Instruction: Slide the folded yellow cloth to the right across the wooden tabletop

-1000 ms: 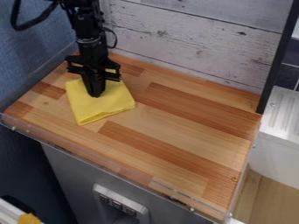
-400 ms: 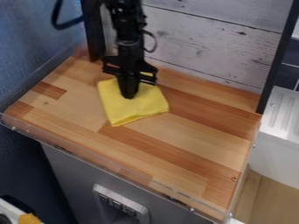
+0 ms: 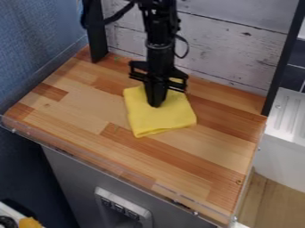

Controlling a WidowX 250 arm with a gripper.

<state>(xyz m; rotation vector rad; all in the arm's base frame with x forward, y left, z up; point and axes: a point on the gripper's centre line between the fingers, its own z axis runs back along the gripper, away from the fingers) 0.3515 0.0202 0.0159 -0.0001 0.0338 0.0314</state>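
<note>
A kitchen-like setup; wooden counter, dark tiles.

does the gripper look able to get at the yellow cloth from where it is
Yes, most likely: the gripper is already down on the yellow cloth, and nothing stands between them on the wooden counter.

The whole arm is black, slim and knobbly, with a thin dark cable looping off one side and a thicker one curving off the other. A faint greyish ring circles it above the black gripper, wide-shouldered and tapering.
</note>
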